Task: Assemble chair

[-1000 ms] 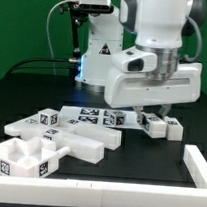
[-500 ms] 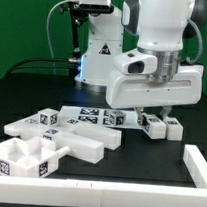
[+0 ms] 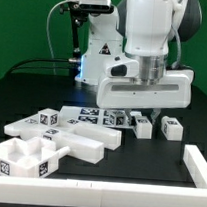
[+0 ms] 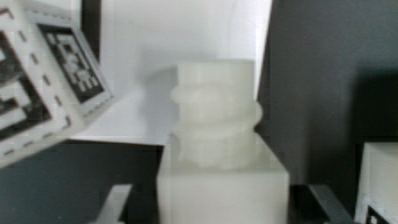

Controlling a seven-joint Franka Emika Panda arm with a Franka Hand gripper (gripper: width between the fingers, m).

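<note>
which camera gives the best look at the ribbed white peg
The wrist view: the ribbed white peg fills the middle of the frame, with its ridged upper part and square base plain to see. In the exterior view it is likely just a small white lump under the arm, too small for the ridges to show.

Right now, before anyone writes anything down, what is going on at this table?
A robot arm is building a white chair from loose parts. Its hand is down at the black table and seems closed around a small ridged peg piece. A second small piece lies just beside it, and the larger slabs lie clustered toward the exterior view's left.
</note>
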